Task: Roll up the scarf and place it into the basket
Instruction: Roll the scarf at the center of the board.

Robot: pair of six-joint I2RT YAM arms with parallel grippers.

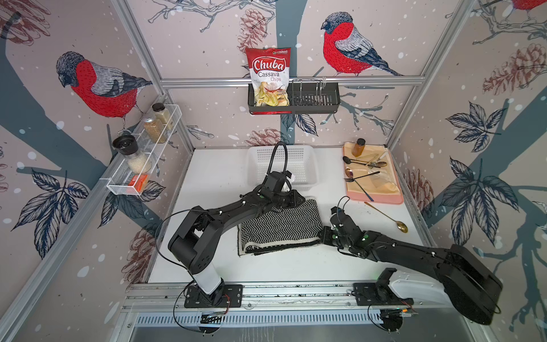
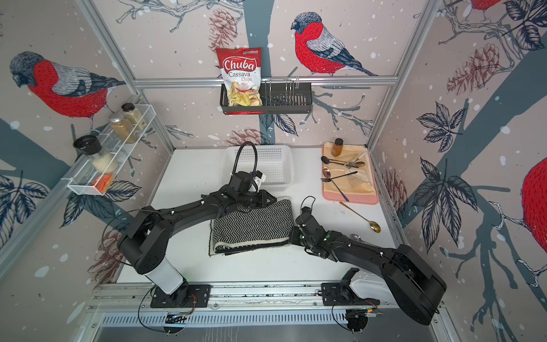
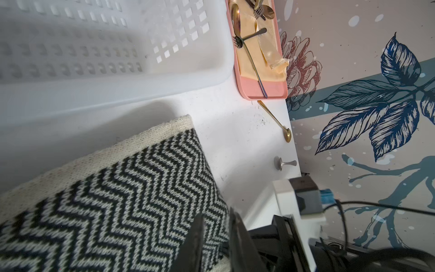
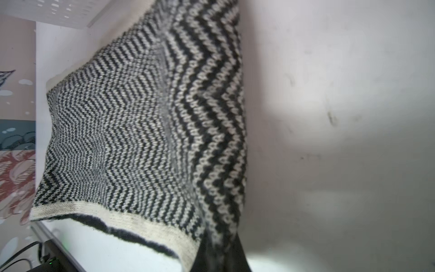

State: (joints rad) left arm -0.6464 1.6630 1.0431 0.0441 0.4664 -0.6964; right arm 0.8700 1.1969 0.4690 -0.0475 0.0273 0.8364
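The scarf (image 1: 281,228) (image 2: 253,226) lies folded in the middle of the white table, herringbone side up, with cream and black edges along its near side. Just behind it stands the white perforated basket (image 1: 302,177) (image 2: 278,171) (image 3: 117,58), with nothing in it. My left gripper (image 1: 294,197) (image 2: 268,199) (image 3: 216,212) is at the scarf's far right corner, shut on the scarf (image 3: 117,200). At the near right corner my right gripper (image 1: 321,237) (image 2: 291,235) (image 4: 221,235) is shut on the scarf's (image 4: 141,117) edge, which is pinched between its fingers.
A pink tray (image 1: 396,198) with cutlery and a small bottle sits at the back right. A gold spoon (image 1: 387,217) and a small silver piece (image 3: 282,163) lie on the table right of the scarf. A black wire rack (image 1: 325,100) and a white mesh shelf (image 1: 124,189) hang on the walls.
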